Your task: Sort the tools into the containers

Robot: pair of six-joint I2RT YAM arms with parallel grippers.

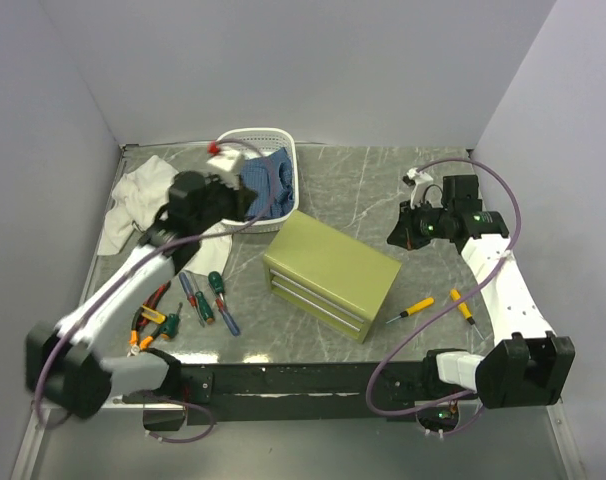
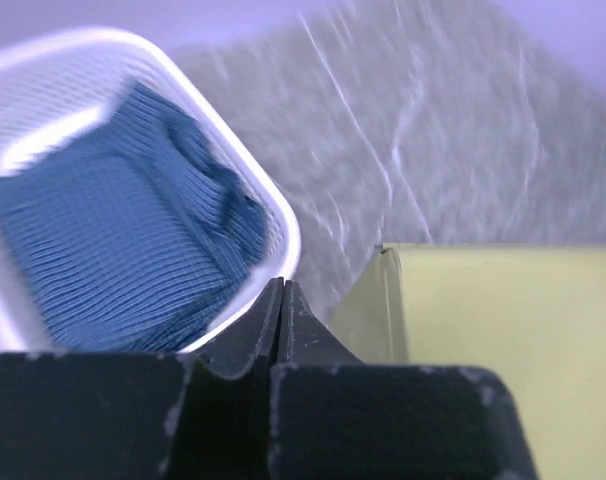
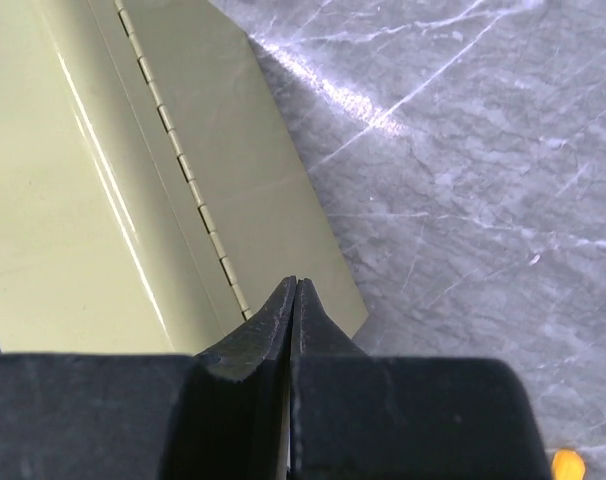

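Your left gripper [image 2: 281, 292] and right gripper [image 3: 294, 290] sit fully closed, empty; reach without opening and you nudge the slim colour-handled screwdrivers [image 1: 215, 285] away.

The top camera is looking down from high behind the near edge, taking in the whole table [image 1: 363, 190]. Both wrist cameras are sitting close in, facing forward and down, and all three views are sharing the olive-green chest [image 1: 331, 272].

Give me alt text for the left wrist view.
The left gripper, shut and empty, points past the rim of the white basket holding blue fabric. The olive-green chest fills the lower right, on the grey marbled table.
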